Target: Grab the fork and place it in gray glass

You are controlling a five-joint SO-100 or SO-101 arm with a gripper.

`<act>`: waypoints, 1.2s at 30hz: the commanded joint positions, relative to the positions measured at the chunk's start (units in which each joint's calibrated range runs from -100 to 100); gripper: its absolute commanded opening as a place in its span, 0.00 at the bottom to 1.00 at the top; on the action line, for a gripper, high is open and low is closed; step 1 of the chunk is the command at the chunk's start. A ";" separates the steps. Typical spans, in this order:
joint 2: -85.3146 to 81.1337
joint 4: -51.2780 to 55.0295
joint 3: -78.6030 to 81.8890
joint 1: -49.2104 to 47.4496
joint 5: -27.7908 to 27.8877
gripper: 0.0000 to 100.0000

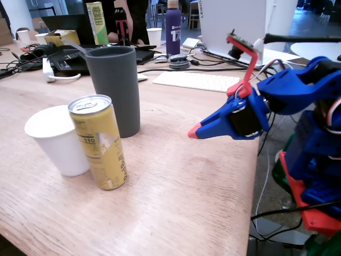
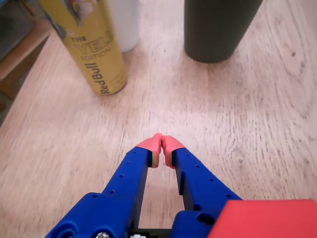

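Observation:
The tall dark-gray glass (image 1: 114, 90) stands upright on the wooden table, and its lower part shows in the wrist view (image 2: 218, 27). A thin silvery handle (image 1: 75, 48), seemingly the fork's, leans out over its rim at the left in the fixed view; the tines are hidden inside. My blue gripper with red tips (image 1: 194, 132) is shut and empty. It hovers to the right of the glass in the fixed view and well apart from it. In the wrist view the gripper (image 2: 162, 144) has its tips touching above bare wood.
A yellow drink can (image 1: 100, 141) (image 2: 89, 44) and a white paper cup (image 1: 56, 138) (image 2: 126, 22) stand left of the glass. A keyboard (image 1: 197, 81), a purple bottle (image 1: 173, 29) and cables lie behind. The table edge (image 1: 254, 176) runs below my arm.

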 commanded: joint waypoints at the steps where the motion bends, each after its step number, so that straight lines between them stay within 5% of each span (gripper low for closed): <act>1: -0.55 0.19 0.53 0.57 0.49 0.00; 36: -0.55 0.19 0.53 -0.61 0.54 0.00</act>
